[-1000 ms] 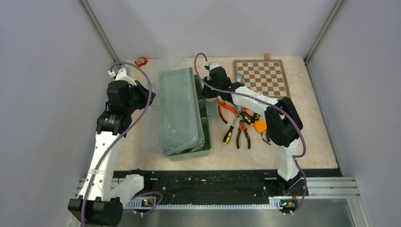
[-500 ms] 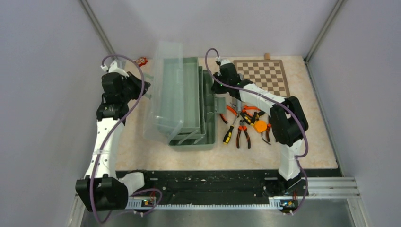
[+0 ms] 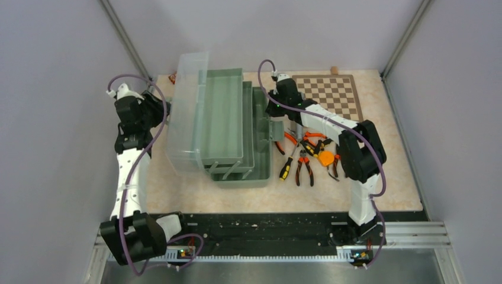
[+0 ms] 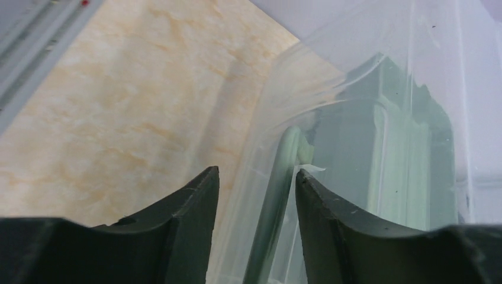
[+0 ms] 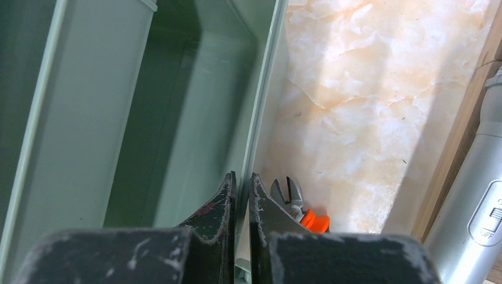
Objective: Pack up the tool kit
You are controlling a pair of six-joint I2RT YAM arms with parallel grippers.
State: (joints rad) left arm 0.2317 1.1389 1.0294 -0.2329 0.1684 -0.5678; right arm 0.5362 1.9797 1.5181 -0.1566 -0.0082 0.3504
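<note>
The pale-green toolbox [image 3: 260, 163] stands open at the table's middle, its tiered trays [image 3: 222, 115] spread out to the left. Its translucent lid [image 3: 184, 112] stands tilted up at the left. My left gripper [image 3: 167, 112] is open, with the lid's rim [image 4: 269, 201] between its fingers [image 4: 195, 219]. My right gripper [image 3: 270, 111] is shut on the toolbox's thin right wall [image 5: 263, 112]. Orange-handled pliers [image 3: 305, 168], a yellow-black screwdriver [image 3: 286, 167] and the orange tape measure [image 3: 326, 158] lie right of the box. A pliers head [image 5: 288, 192] shows beside my right gripper [image 5: 243, 177].
A wooden chessboard [image 3: 331, 94] lies at the back right. A grey cylindrical tool [image 5: 491, 201] lies by the chessboard's edge in the right wrist view. A small red thing [image 3: 173, 76] sits behind the lid. Grey walls close in both sides.
The lid has swung up and over to the left with my left arm, and the trays have spread open. My right gripper has stayed on the box's right wall.
</note>
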